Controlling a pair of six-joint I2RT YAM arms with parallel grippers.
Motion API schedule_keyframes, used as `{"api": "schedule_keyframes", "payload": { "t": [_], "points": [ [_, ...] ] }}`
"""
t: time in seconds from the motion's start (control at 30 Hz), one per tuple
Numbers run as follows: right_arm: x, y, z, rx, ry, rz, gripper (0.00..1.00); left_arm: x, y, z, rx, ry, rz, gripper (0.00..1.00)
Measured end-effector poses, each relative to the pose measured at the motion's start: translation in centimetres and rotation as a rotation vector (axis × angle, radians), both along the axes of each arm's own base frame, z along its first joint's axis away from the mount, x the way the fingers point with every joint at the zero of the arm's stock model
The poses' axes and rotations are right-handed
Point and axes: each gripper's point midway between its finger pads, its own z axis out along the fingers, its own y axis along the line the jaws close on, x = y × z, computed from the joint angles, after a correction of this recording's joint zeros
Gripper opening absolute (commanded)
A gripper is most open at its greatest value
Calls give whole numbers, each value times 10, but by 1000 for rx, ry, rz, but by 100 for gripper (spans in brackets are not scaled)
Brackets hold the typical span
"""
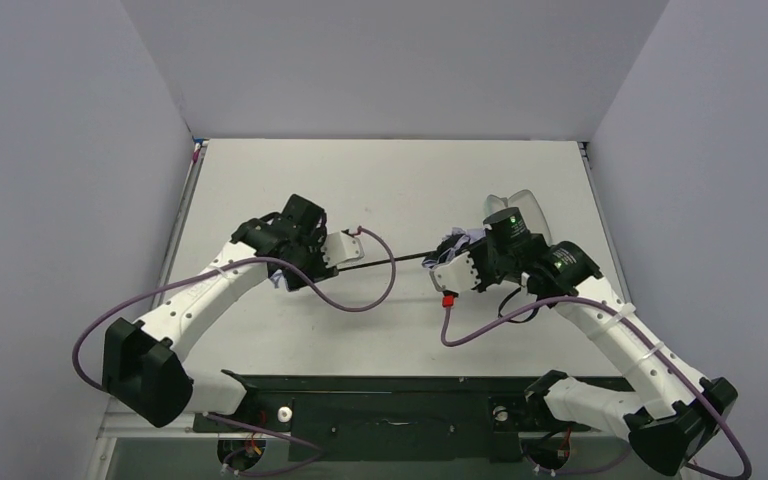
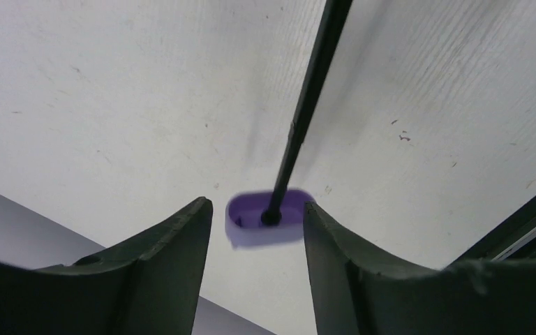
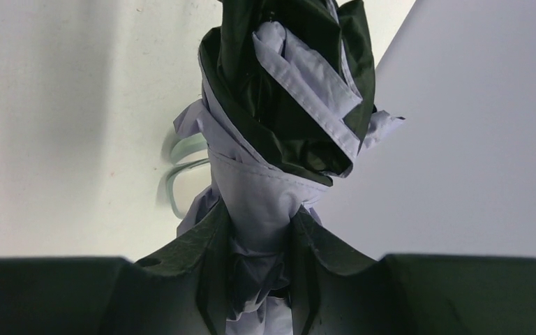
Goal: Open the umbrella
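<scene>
Umbrella [image 1: 457, 243] stretches over the middle of the white bench [image 1: 380, 180], with grey walls [image 1: 390, 60] on three sides. Right fingers [image 3: 195, 258] clamp its bunched lavender canopy. Left fingers [image 2: 174, 244] stand parted around the knob handle [image 2: 251, 216], a gap on one side. The thin black shaft [image 1: 400, 258] runs between them. A pale green case [image 1: 525, 203] lies behind the canopy, contents hidden.

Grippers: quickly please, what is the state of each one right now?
Left gripper: open, flanking the handle, with a gap on one side.
Right gripper: shut on the umbrella, at its folded fabric.
</scene>
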Motion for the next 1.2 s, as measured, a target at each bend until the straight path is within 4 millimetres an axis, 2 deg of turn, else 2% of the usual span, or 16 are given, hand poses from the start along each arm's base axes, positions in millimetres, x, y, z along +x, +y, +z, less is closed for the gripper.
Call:
{"api": "schedule_keyframes", "payload": {
  "t": [0.03,0.17,0.27,0.4,0.53,0.67,0.77,0.87,1.1,1.2],
  "points": [
    [0,-1,-1,2,7,-12,0,3,-7,8,-24,-13,3,63],
    [-2,-1,-8,19,44,-51,0,12,-28,34,-136,-51,29,81],
    [-3,1,-12,46,71,-87,0,23,-46,63,-265,-92,80,90],
    [-4,7,-16,113,129,-152,0,46,-67,116,-508,-161,177,94],
    [1,19,-15,234,214,-251,0,67,-68,182,-813,-244,288,95],
    [11,34,-5,415,308,-385,0,70,-57,240,-1068,-301,356,96],
    [21,47,10,596,385,-492,0,64,-56,271,-1201,-333,338,96],
    [32,64,31,811,465,-582,0,51,-62,279,-1269,-314,298,95],
    [42,108,77,1218,658,-629,0,43,-78,255,-1338,-159,300,95],
    [40,123,93,1352,737,-621,0,45,-85,256,-1401,-98,321,95]
  ]
}}
